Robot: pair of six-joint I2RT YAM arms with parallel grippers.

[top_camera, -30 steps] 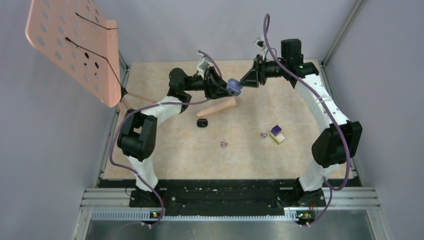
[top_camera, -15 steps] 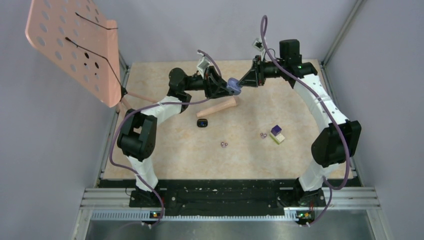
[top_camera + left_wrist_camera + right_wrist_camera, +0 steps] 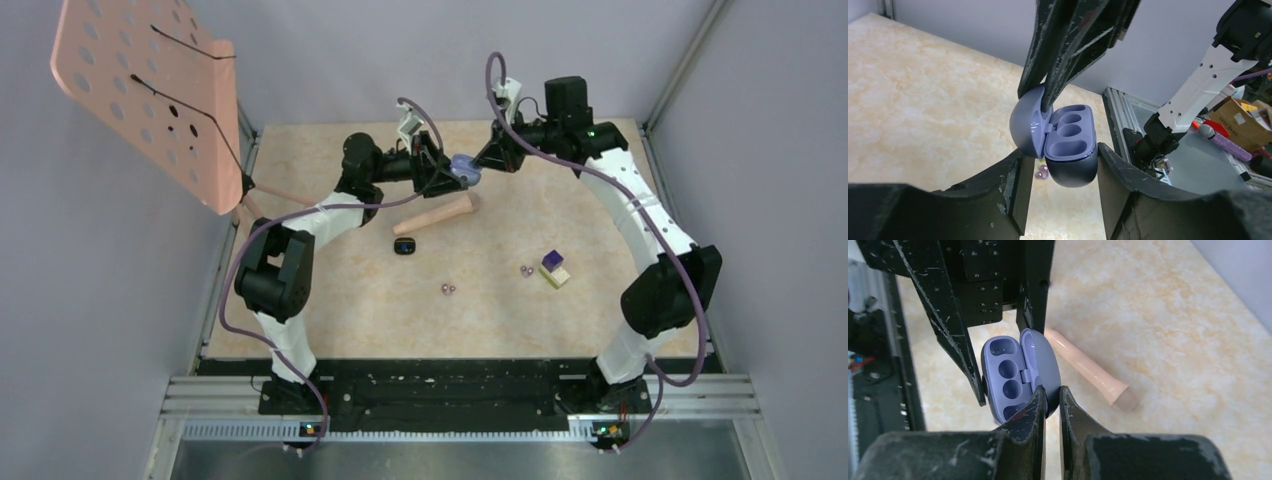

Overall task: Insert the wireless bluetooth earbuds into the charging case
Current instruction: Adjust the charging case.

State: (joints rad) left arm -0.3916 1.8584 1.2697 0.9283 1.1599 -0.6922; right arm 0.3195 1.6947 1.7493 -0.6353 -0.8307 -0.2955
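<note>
Right jaws closed almost fully, nipping the rim of the open lid of the case (image 3: 1068, 145); left jaws partly apart around the case's lower half, touching on one side with a sliver of gap on the other, so impossible to say whether gripping or only cradling. Held in the air over the far half of the table (image 3: 350, 300), about midway along it, above the stick (image 3: 437, 214).

Likely trouble: with the left jaws that slack, the whole weight hanging from a thin, smooth lid rim; a slip there, or a twist between the two arms, enough to strain the hinge or drop the case. Neither arm free to fetch anything; hard picking too, being tiny, glossy and apt to roll.

Case lavender inside, darker glossy shell outside, rounded; lid swung wide; hollows in the tray bare. Earbuds (image 3: 449, 289) down on the table, one pink pair near the middle, another just beside the block (image 3: 553, 268) toward the right edge; all well apart from the case.
</note>
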